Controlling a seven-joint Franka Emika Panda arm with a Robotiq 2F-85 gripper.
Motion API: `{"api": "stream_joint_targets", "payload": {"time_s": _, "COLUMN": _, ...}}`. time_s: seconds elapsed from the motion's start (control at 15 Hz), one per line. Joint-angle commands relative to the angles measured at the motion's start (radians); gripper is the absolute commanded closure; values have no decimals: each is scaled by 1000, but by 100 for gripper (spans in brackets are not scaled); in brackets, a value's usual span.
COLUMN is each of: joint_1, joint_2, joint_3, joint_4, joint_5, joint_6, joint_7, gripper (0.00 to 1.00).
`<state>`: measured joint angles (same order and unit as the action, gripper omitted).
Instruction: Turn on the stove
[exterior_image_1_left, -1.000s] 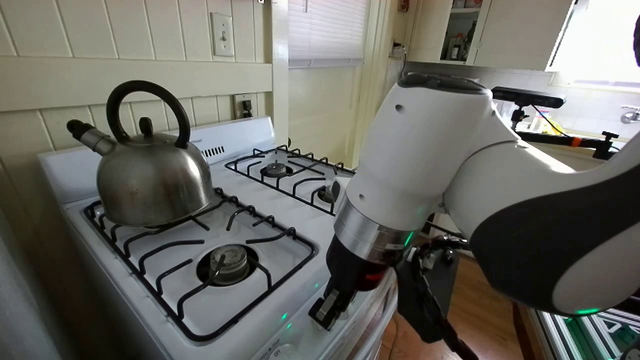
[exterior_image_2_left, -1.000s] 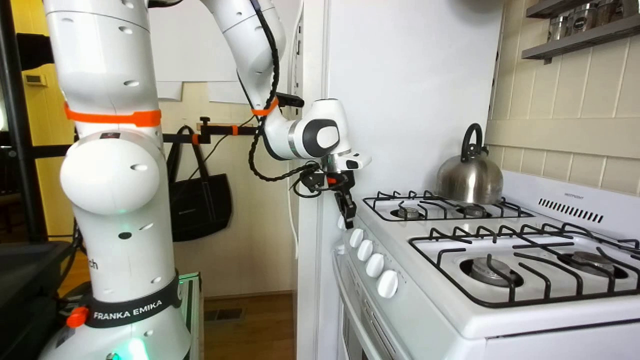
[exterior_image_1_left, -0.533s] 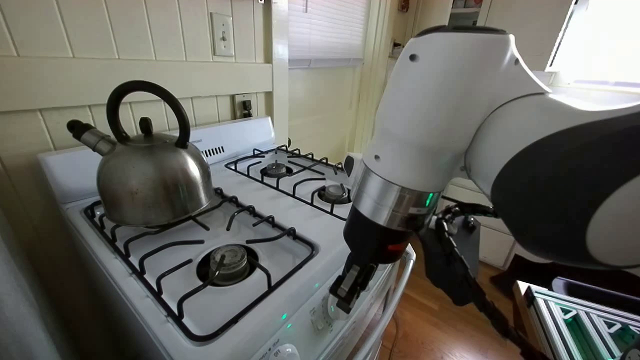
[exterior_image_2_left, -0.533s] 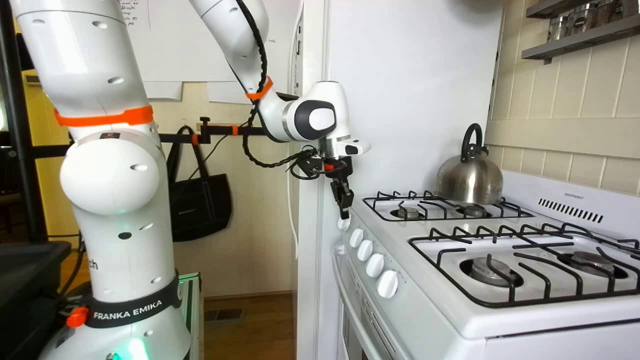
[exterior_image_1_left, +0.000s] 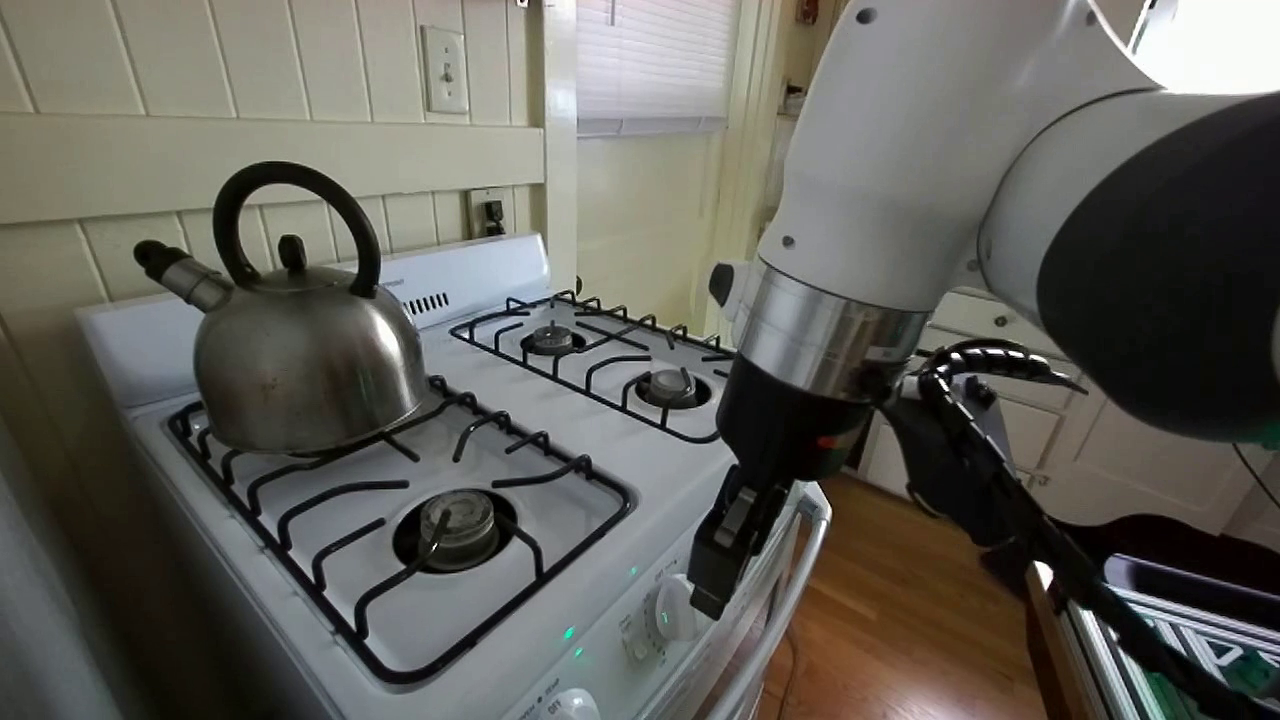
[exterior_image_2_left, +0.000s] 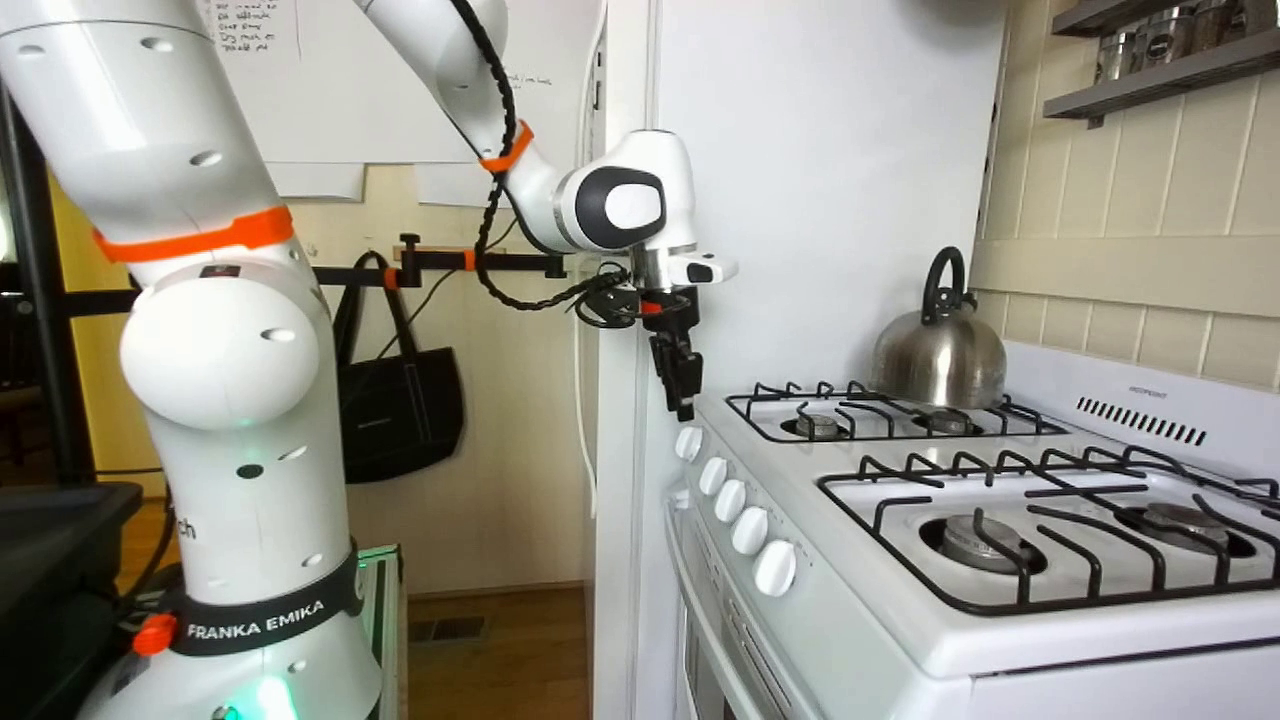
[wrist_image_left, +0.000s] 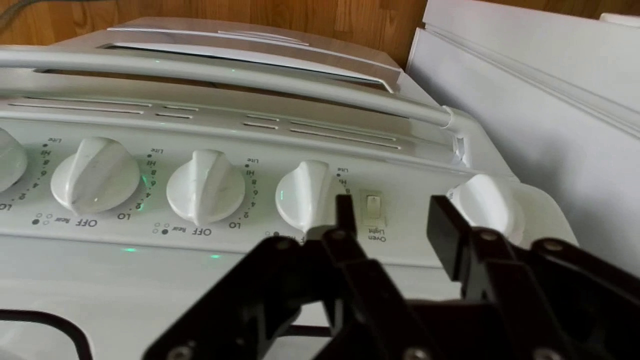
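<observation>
Currently, my claw (wrist_image_left: 392, 220) has its fingers (wrist_image_left: 450, 237) spread, with nothing between them, and it hangs above the front of the stove (exterior_image_2_left: 860, 595). In the wrist view the gap frames the switch (wrist_image_left: 373, 206); the nearest burner knob (wrist_image_left: 302, 195) lies below and to the left, partly behind one finger, with its ridge (wrist_image_left: 311, 187) running roughly crosswise to the closing direction. For a grip on this knob, I would probably need to shift sideways first and then go lower.

white gas stove (exterior_image_2_left: 860, 580), four burners (exterior_image_2_left: 980, 540), black wire grates (exterior_image_2_left: 1085, 491), white knobs (exterior_image_2_left: 775, 568) in a row
</observation>
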<state>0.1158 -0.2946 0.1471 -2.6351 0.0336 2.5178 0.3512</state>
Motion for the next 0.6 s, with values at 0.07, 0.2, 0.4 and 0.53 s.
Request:
{"api": "stream_joint_targets", "payload": {"time_s": 0.07, "joint_1": 12, "joint_2": -95, "joint_3": -8, "joint_4": -39, "joint_5": 63, "joint_6": -74, "joint_7": -50, "gripper": 19}}
{"api": "stream_joint_targets", "payload": {"time_s": 0.2, "joint_1": 15, "joint_2": -125, "joint_3": -13, "joint_4": -47, "joint_5": 82, "joint_6": -100, "joint_7": -64, "gripper": 4}}
{"api": "stream_joint_targets", "payload": {"time_s": 0.4, "joint_1": 15, "joint_2": -165, "joint_3": -15, "joint_4": -54, "joint_5": 99, "joint_6": -136, "joint_7": -67, "gripper": 0}}
{"api": "stream_joint_targets", "payload": {"time_s": 0.53, "joint_1": 14, "joint_2": -191, "joint_3": -16, "joint_4": -57, "joint_5": 107, "joint_6": -160, "joint_7": -67, "gripper": 0}}
